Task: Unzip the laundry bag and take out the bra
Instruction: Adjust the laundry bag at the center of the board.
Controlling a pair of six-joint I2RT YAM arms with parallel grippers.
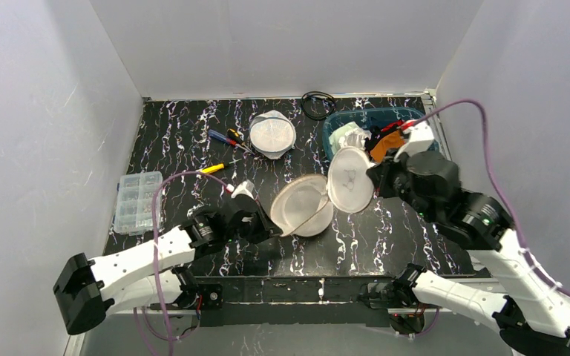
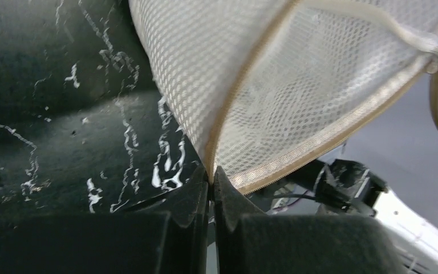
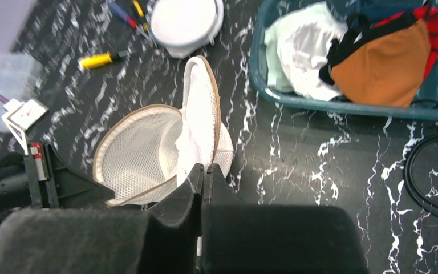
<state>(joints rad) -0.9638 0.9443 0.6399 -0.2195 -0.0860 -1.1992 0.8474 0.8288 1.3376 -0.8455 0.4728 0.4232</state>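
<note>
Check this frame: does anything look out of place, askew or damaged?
Nothing spilled or damaged. The laundry bag gapes open, one half tilted up, pinched by the left claw and right claw. Only the screwdrivers loose behind it seem odd among laundry.

The black, white-veined counter [image 1: 185, 133] carries a clear compartment box [image 1: 137, 200] at its left edge. Screwdrivers [image 1: 226, 137] and a round white mesh pouch [image 1: 272, 135] lie upper centre, a black cable coil [image 1: 318, 104] at the back, and a teal bin [image 1: 332, 130] upper right. The open laundry bag [image 1: 302, 206] is at centre; contact with the counter is unclear.
</note>
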